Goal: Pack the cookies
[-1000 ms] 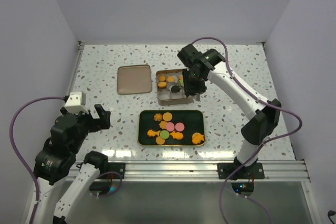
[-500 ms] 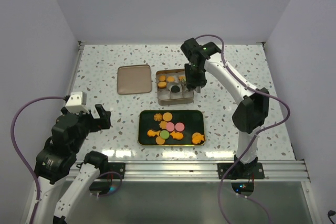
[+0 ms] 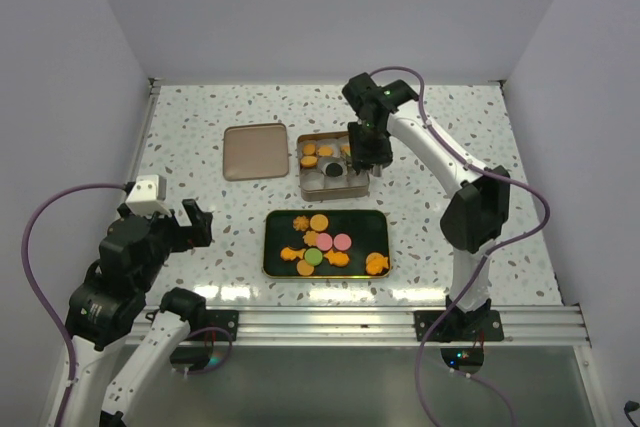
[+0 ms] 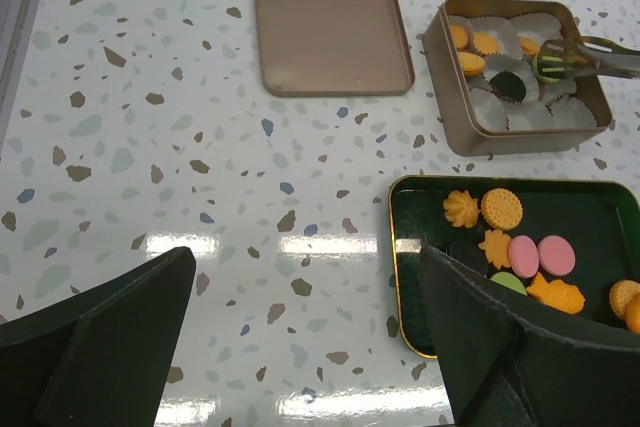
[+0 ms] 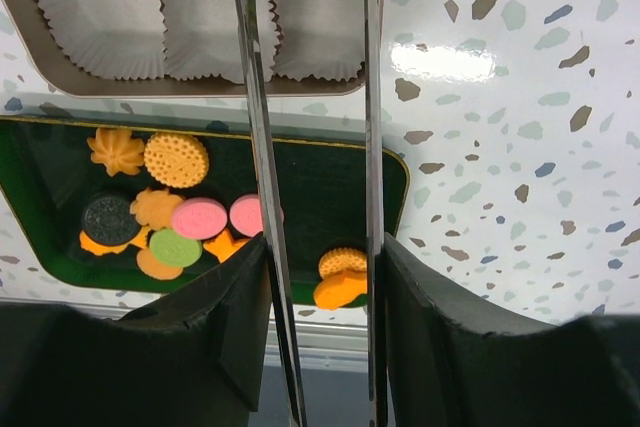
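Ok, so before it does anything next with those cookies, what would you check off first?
1. Tin open, lid lying apart beside it: ok.
2. Empty paper cups free in the tin: ok.
3. Cookies waiting on the green tray: ok.
4. Right hand gripping the tongs, tips over the tin: ok.
5. Green cookie at the tong tips let go into a cup: cannot tell.
6. Left hand open, empty, off to the side of the tray: ok.
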Controlling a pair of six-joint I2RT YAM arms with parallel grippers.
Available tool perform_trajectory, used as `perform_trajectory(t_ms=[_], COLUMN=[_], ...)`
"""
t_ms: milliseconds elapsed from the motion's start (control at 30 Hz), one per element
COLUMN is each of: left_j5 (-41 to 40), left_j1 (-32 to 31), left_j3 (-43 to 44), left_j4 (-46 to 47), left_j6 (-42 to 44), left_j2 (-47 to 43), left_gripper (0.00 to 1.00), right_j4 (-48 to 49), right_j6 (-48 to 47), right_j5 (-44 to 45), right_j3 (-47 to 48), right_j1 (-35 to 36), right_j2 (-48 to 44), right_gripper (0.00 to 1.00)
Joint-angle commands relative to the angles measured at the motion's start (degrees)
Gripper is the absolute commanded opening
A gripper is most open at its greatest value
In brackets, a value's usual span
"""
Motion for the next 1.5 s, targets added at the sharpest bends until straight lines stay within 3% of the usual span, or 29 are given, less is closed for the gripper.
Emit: perform_trajectory(t_ms=[0, 433, 667, 867, 1000, 1167, 1467], left_j5=[-0.32, -0.5, -0.24, 0.12, 0.2, -0.06, -0.59], left_j1=[-0.49, -0.66, -0.75, -0.66, -0.66, -0.66, -0.66], left_j3=[-0.07, 0.02, 0.2, 0.2, 0.2, 0.2, 0.28], left_j4=[2.78, 2.6, 2.52, 2.51, 2.51, 2.51, 2.34], left_j6=[1.38, 1.2, 1.29, 1.47, 1.55, 1.47, 1.29], left_j2=[0.34, -0.8, -0.71, 0.25, 0.78, 1.22, 1.22], left_gripper=[1.0, 1.0, 1.0, 1.0, 1.0, 1.0, 1.0], right_j4=[-0.17, -2.01, -1.23, 2.55, 3.52, 8.26, 8.88], right_j6=[-0.39, 0.31, 0.92, 4.08, 6.81, 9.8, 8.4], right_j5=[0.85, 1.3, -4.23, -7.06, -6.35, -7.05, -6.53], right_j3=[-0.49, -2.33, -9.8, -18.05, -21.14, -27.29, -27.03], right_j1=[-0.15, -0.15, 0.2, 7.22, 15.74, 17.6, 20.15], right_j2=[-3.33, -10.88, -19.23, -25.3, -24.86, -26.27, -22.14], right_gripper=[0.47, 0.48, 0.48, 0.48, 0.48, 0.48, 0.48])
